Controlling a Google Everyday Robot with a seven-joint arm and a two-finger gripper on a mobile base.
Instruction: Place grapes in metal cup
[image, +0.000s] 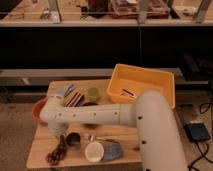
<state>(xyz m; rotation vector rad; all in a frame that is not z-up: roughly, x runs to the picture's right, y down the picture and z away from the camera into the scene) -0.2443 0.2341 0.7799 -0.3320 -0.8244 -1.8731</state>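
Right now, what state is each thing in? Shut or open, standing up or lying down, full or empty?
Gripper: shut, low over the table, right at the grapes' top end.
Grapes: lying on the table, not in the cup.
Metal cup: upright, looks empty.
White cup: upright, mouth up.
Green cup: upright.
Yellow bin: right way up, one small dark thing inside.

Wooden table (38, 153): grapes (56, 151), metal cup (73, 140), white cup (93, 150), blue cloth (114, 149) in front; yellow bin (165, 84), red bowl (37, 110) behind.
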